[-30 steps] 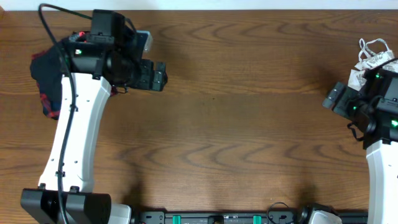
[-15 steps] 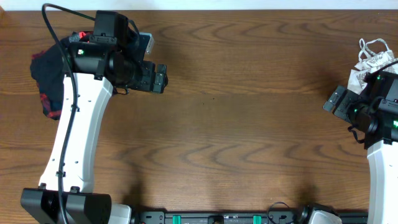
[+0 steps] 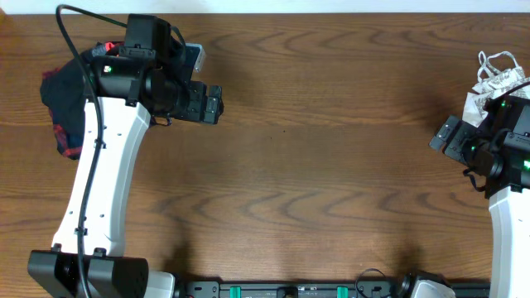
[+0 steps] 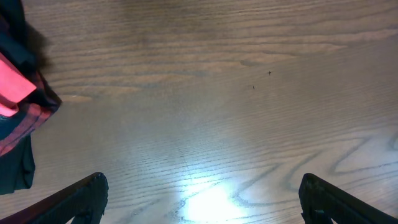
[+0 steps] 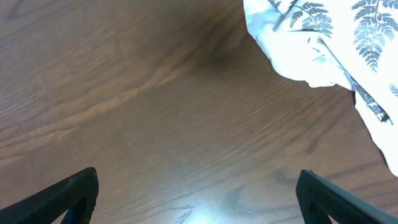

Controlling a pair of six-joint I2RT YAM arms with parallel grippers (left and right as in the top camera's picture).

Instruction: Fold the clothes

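Observation:
A crumpled red-navy plaid piece of the clothes [image 3: 62,112] lies at the table's left edge, partly under my left arm; in the left wrist view the plaid piece [image 4: 15,118] shows at the far left with a coral-red patch. My left gripper [image 3: 214,103] hangs open over bare wood to its right, and between the fingers of the left gripper [image 4: 202,199] there is nothing. A white leaf-print top [image 3: 493,79] sits at the right edge; the top [image 5: 323,43] fills the upper right of the right wrist view. My right gripper [image 5: 198,196] is open and holds nothing.
The brown wooden table [image 3: 331,149] spreads between the two arms. The arm bases and a black rail [image 3: 290,290] run along the near edge.
The right arm has barely moved. The left arm has barely shifted. Both grippers stay open.

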